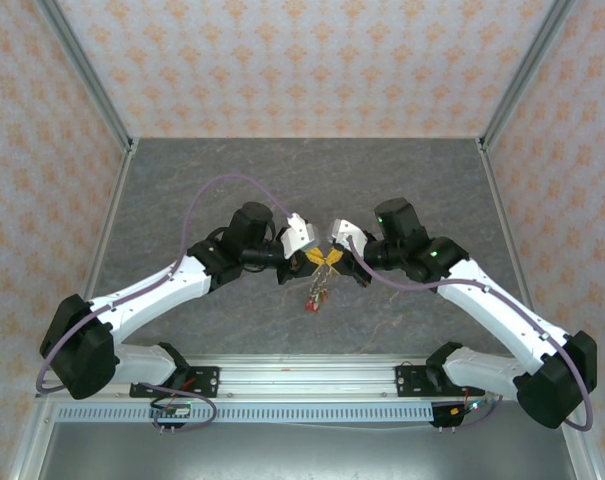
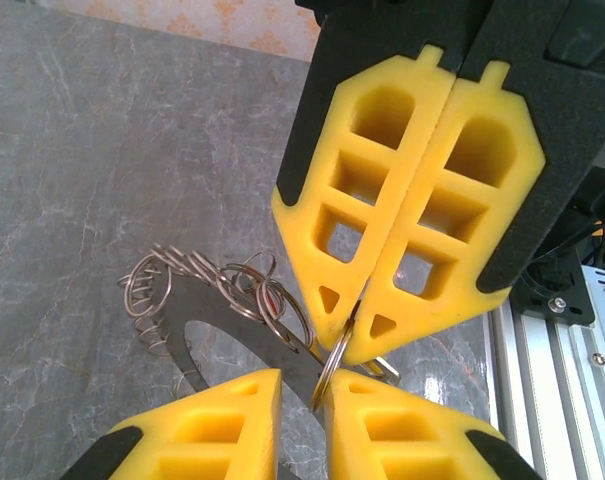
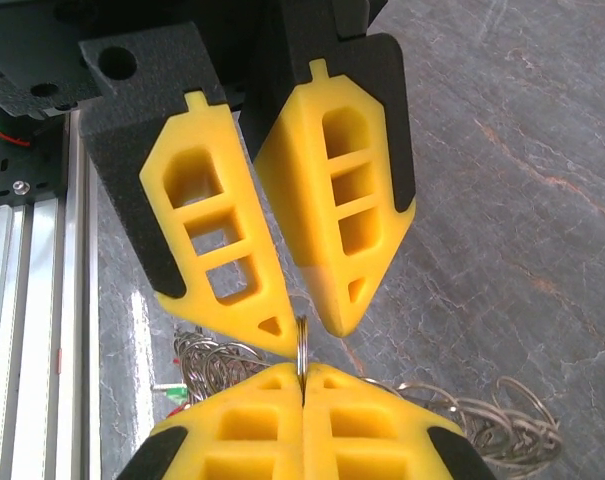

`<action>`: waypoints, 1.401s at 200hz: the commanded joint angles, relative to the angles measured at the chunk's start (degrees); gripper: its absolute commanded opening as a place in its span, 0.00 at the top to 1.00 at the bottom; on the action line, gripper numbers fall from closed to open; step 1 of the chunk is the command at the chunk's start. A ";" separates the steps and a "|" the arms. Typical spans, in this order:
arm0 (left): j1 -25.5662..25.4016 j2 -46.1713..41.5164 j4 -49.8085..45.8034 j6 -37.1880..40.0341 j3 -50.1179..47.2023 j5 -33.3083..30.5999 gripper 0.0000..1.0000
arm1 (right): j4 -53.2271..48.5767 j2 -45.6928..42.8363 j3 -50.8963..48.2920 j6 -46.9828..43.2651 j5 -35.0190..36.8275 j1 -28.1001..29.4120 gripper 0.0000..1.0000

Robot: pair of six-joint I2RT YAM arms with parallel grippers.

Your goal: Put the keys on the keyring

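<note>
Hold the small split ring (image 3: 302, 345) firm in the right tool (image 3: 302, 372), pressed shut on it; with left tool (image 3: 310, 332) barely spread, re-grip the keyring (image 2: 207, 318) flat, no yanking keys (image 1: 316, 297).

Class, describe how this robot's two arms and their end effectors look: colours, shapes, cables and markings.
The left arm and right arm have white shells, black joints and a lilac cable looping alongside each. A green light glows on the right arm. The left end effector and right end effector carry pointed yellow pads, cut into a lattice, on black backing.
</note>
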 commanded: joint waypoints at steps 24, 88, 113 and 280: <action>-0.29 0.28 -1.22 1.29 1.54 0.81 0.81 | 0.17 0.02 2.45 -1.68 -1.03 0.48 1.00; -0.46 1.35 -1.08 1.09 1.82 2.20 0.82 | 3.91 -0.95 1.22 0.34 -3.76 0.50 0.99; -0.43 1.50 -1.09 1.17 1.89 2.33 0.83 | 4.47 -0.87 0.96 0.52 -3.77 0.49 0.99; -0.19 0.10 12.80 -7.61 -2.39 6.33 1.00 | 15.46 -3.77 -9.91 6.76 -8.25 -2.89 0.88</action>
